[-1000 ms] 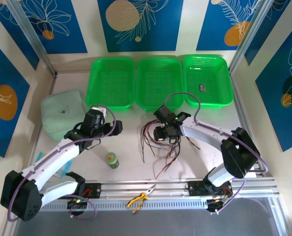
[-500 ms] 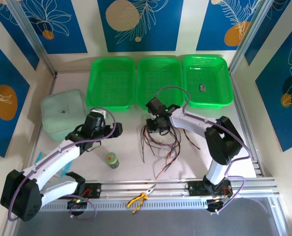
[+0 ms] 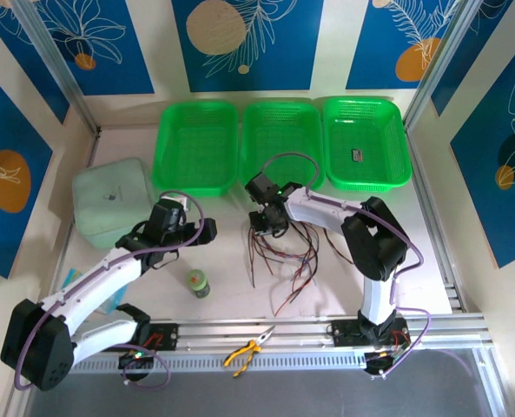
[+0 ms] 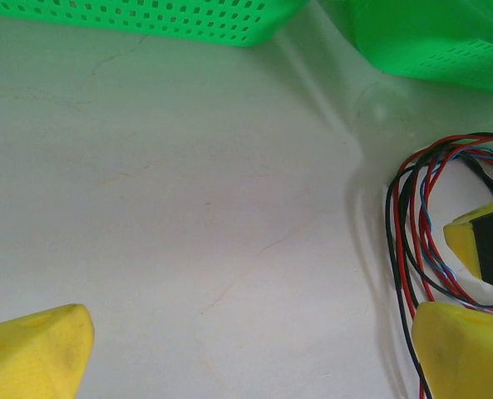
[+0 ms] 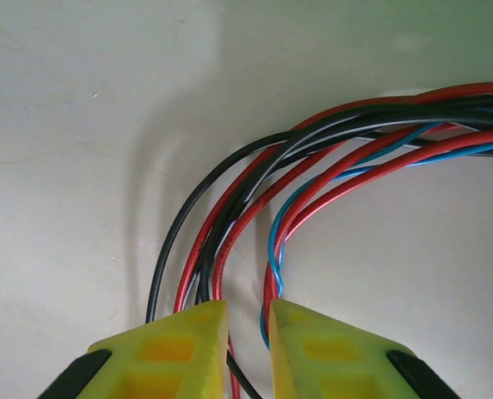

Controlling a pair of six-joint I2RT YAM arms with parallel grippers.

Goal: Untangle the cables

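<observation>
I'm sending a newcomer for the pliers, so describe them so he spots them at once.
Find the metal rail running across the near edge in the top view. The pliers lie on it about midway along; nothing else nearby has yellow handles.

Thin black, red & blue cables (image 5: 371,125): glossy smooth plastic sheath. Green perforated baskets (image 3: 196,143): shiny plastic. White bench (image 4: 188,208): smooth, semi-matt, hairline cracks.

Bright, even light fell from above. Both wrist views carried a greenish cast. The cables (image 5: 379,125) threw soft, broad shadows on the pale table (image 4: 188,208). The green baskets (image 4: 146,17) looked slightly soft.
</observation>
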